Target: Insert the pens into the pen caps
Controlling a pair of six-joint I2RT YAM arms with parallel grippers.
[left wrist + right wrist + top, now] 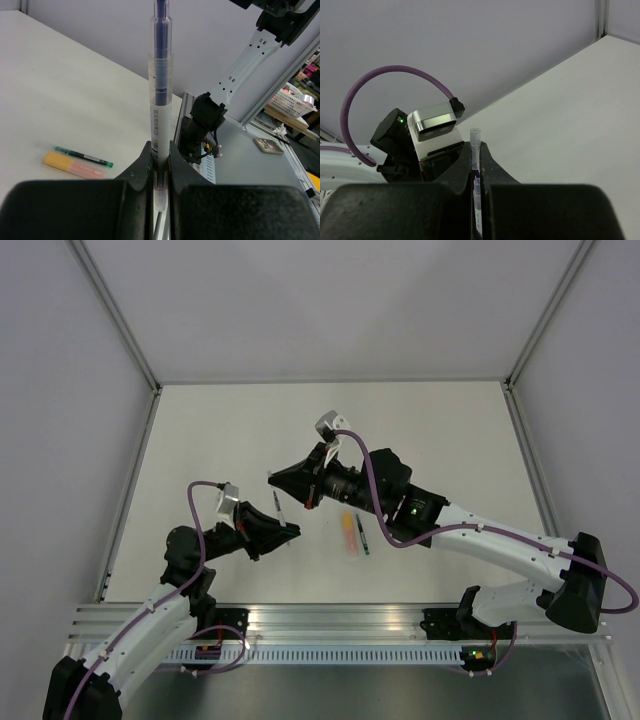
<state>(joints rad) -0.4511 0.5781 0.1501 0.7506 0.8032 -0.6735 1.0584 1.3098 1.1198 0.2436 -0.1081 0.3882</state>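
Note:
My left gripper (288,530) (160,150) is shut on a clear pen with blue ink (161,100) (280,508), which stands up out of the jaws. My right gripper (272,478) (475,150) is shut on a small clear cap (475,137). The pen's blue tip (477,182) sits just below the cap, in the gap between the fingers. The pale orange pen (349,532) (74,166) and the dark pen with green ends (362,533) (84,157) lie side by side on the table. No loose orange-yellow or teal-green cap shows.
The white table (220,430) has grey walls at the back and sides. A slotted aluminium rail (330,625) runs along the near edge by the arm bases. The right arm (480,535) reaches over the two lying pens.

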